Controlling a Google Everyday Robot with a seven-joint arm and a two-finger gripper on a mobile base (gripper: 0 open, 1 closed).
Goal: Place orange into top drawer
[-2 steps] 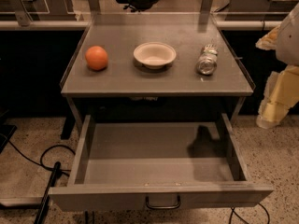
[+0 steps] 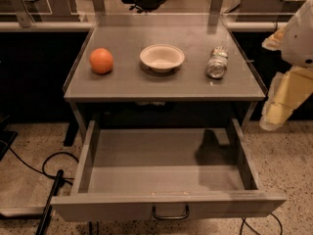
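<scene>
The orange (image 2: 101,60) sits on the left of the grey table top (image 2: 161,84), left of the white bowl. The top drawer (image 2: 166,173) is pulled fully open below the table top. Its inside is bare but for a shadow at the right, and its flat front carries a small dark handle (image 2: 170,212). My gripper (image 2: 275,116) hangs at the right edge of the view, beside the table's right side and above the floor, far from the orange. It holds nothing that I can see.
A shallow white bowl (image 2: 162,58) stands mid-table and a silver can (image 2: 216,63) lies on its side at the right. Black cables (image 2: 46,173) run over the speckled floor at the left. A rail and other furniture stand behind the table.
</scene>
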